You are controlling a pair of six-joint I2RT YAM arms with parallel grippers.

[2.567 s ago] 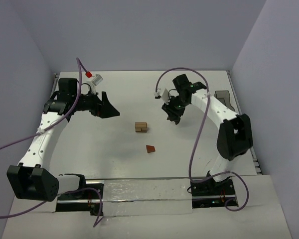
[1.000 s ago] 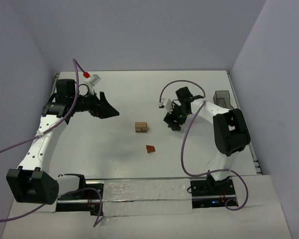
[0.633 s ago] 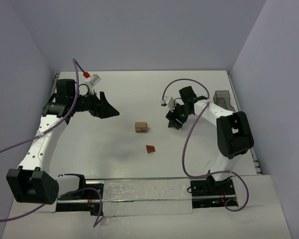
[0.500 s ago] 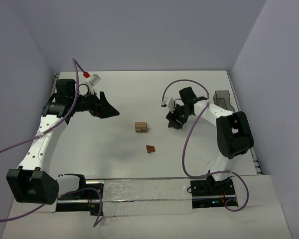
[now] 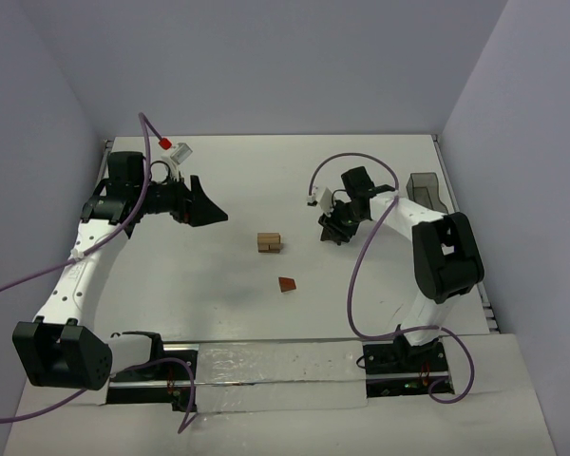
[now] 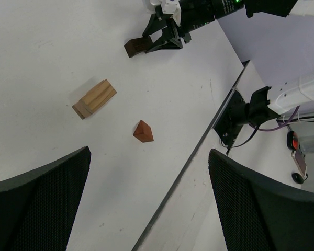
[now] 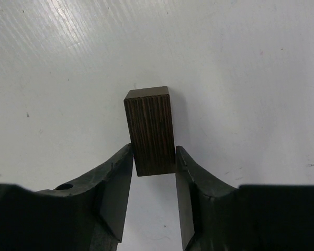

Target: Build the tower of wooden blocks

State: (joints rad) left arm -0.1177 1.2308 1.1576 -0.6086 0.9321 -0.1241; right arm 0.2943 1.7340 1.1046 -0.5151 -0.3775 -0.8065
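Note:
Two light tan blocks (image 5: 269,243) lie together mid-table, with a reddish-brown wedge (image 5: 286,284) in front of them. Both show in the left wrist view: the tan blocks (image 6: 94,98) and the wedge (image 6: 143,132). My right gripper (image 5: 333,232) is low at the table, right of the tan blocks. In the right wrist view it (image 7: 153,157) is closing on the near end of a dark brown block (image 7: 150,129), which also shows in the left wrist view (image 6: 135,47). My left gripper (image 5: 209,211) is open and empty, raised at the left.
A grey bin (image 5: 423,190) stands at the table's right edge. A red-and-white cable connector (image 5: 178,147) hangs above the left arm. The table's front edge (image 6: 199,151) runs near the wedge in the left wrist view.
My right arm has lowered and drawn its gripper slightly right and down to the table, on the dark block. The left arm, tan blocks and wedge have not moved.

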